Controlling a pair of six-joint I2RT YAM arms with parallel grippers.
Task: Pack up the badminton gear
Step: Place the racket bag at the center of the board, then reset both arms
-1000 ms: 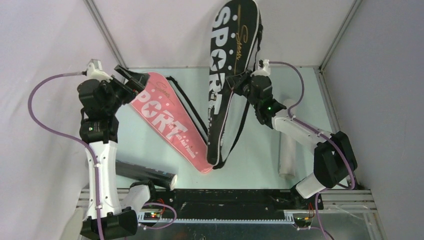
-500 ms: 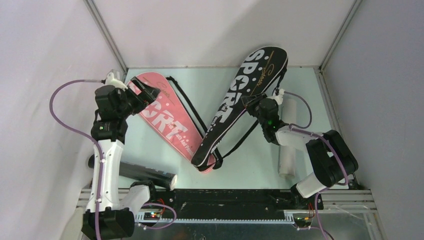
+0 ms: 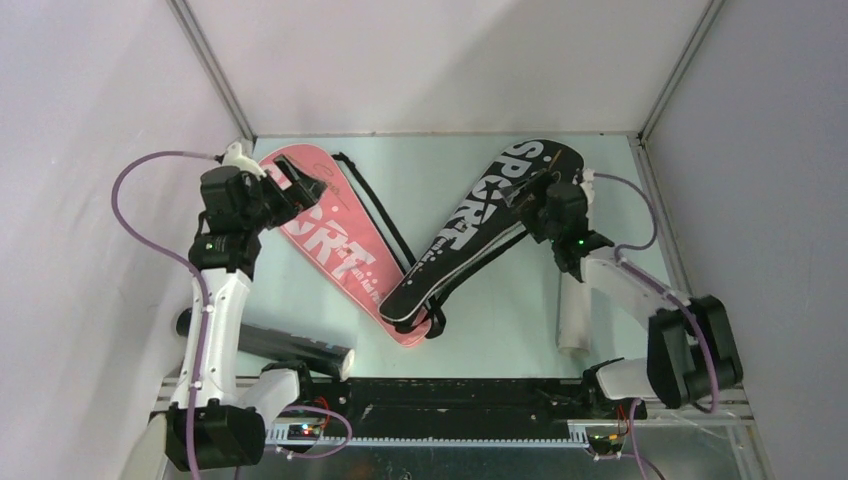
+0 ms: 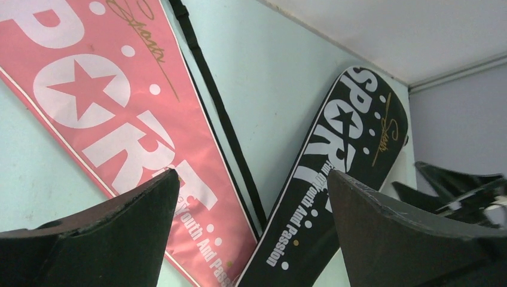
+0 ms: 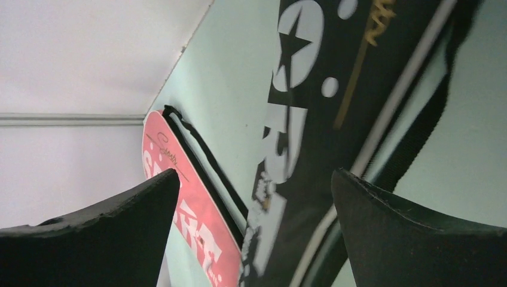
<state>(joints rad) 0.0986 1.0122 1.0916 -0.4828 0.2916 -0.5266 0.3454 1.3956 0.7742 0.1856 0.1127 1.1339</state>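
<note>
A pink "SPORT" cover (image 3: 345, 250) lies flat on the table, running from the far left corner toward the middle. A black "SPORT" cover (image 3: 470, 230) lies slanted beside it, its narrow end resting over the pink cover's narrow end. My left gripper (image 3: 308, 186) hovers open above the pink cover's wide head, nothing between its fingers. My right gripper (image 3: 530, 195) is open just above the black cover's wide head and holds nothing. The left wrist view shows the pink cover (image 4: 101, 101) and the black cover (image 4: 335, 167). The right wrist view looks along the black cover (image 5: 323, 119).
A white shuttle tube (image 3: 573, 315) lies at the right, under my right forearm. A black shuttle tube (image 3: 290, 345) lies near the front left by the arm base. Black carry straps (image 3: 375, 205) trail between the covers. White walls close in the table's far and side edges.
The black cover, held upright a second ago, has swung down flat onto the table. My right gripper opened and let it go. My left arm moved lower.
</note>
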